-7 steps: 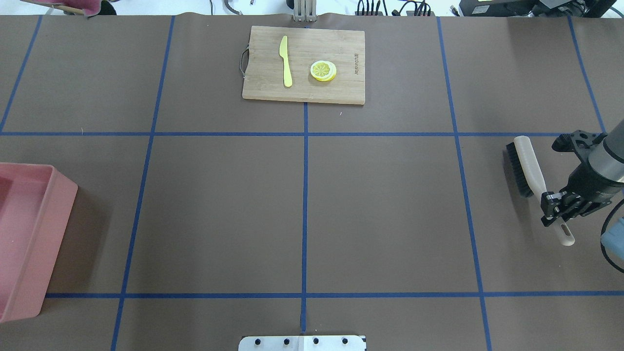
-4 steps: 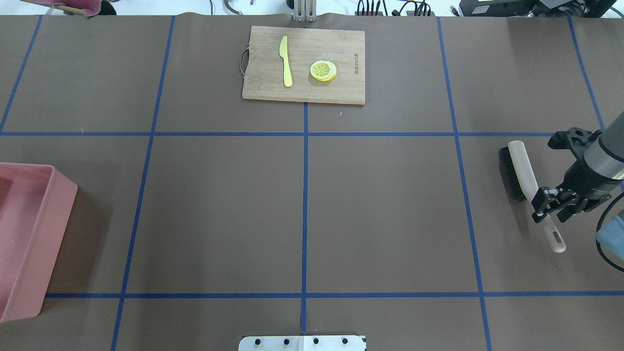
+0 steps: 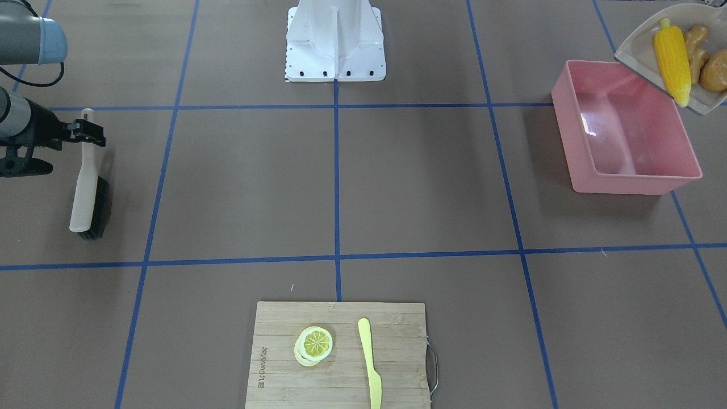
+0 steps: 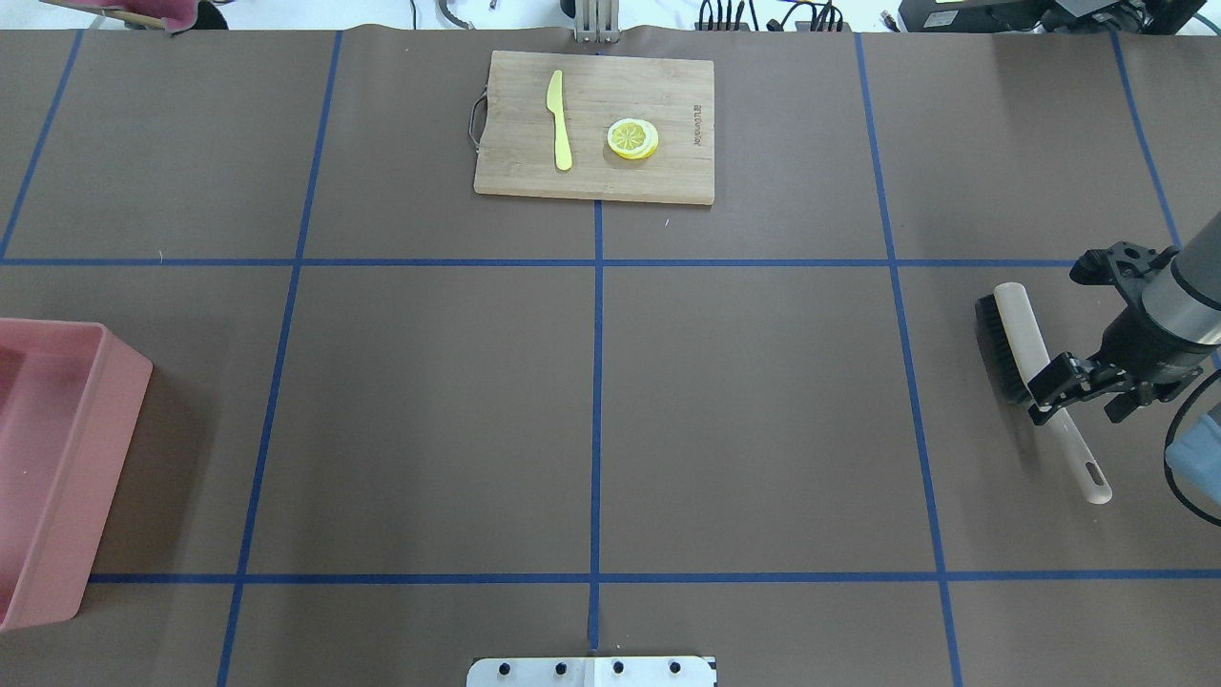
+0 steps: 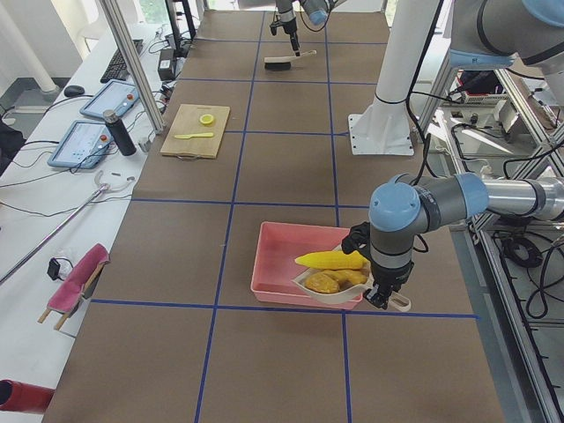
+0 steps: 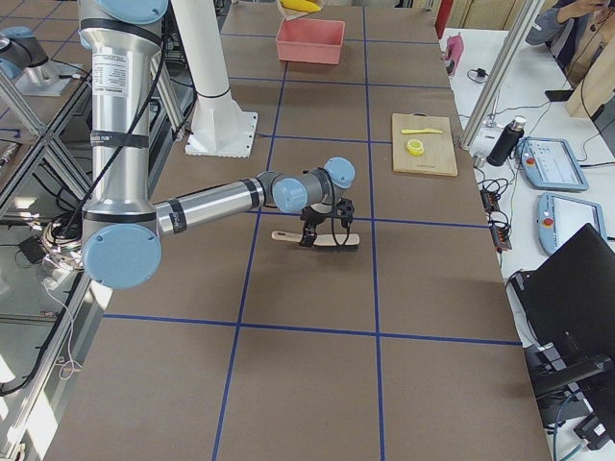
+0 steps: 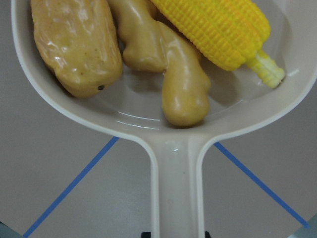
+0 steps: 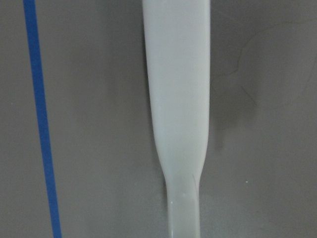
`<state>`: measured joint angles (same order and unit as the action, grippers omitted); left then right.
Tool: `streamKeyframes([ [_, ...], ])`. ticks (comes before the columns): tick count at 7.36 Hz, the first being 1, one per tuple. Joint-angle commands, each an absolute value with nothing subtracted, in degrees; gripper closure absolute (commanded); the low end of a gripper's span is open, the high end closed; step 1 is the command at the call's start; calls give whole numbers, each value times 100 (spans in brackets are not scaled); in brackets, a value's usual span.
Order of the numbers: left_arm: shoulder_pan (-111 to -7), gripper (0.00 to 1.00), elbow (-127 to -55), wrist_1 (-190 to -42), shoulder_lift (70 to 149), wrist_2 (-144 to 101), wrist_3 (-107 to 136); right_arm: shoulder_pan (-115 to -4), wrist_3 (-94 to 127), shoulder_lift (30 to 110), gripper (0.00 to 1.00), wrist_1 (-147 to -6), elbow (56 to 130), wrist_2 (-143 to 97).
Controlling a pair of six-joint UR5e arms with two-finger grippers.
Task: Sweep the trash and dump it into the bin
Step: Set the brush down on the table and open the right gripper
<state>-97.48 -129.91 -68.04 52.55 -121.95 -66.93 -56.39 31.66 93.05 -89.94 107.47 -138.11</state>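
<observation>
The trash lies in a beige dustpan (image 3: 636,48): a yellow corn cob (image 3: 673,54), a tan ginger root (image 7: 168,64) and a brown potato (image 7: 77,44). The pan hangs tilted over the near corner of the pink bin (image 3: 630,184), whose inside looks bare. My left gripper (image 5: 385,298) is shut on the pan's handle (image 7: 176,198). At the other end of the table a brush (image 4: 1016,324) lies flat. My right gripper (image 4: 1073,401) stands open astride its handle (image 8: 178,99), and no finger shows beside the handle in the right wrist view.
A wooden cutting board (image 4: 668,95) sits at the table's far middle edge, bearing a pale yellow knife (image 4: 559,119) and a lemon slice (image 4: 632,138). The white robot base (image 3: 335,40) stands at the near middle edge.
The brush came down and slightly toward the table's middle, and now rests on the paper. The right gripper's fingers have spread apart around its handle.
</observation>
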Motion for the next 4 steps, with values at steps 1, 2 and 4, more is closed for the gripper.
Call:
streamKeyframes([
  [1, -9397, 100, -13025, -6252, 5483, -11840, -6680, -6290, 2868, 9255, 0, -8991, 10593, -13337],
  [2, -9195, 100, -13156, -6162, 5510, -11700, -6627, -6632, 2256, 9272, 0, -9009, 10486, -12767],
  [4, -8974, 100, -13402, -5846, 5555, -11567, -6417, -7650, 755, 9325, 0, -9009, 9909, -12630],
])
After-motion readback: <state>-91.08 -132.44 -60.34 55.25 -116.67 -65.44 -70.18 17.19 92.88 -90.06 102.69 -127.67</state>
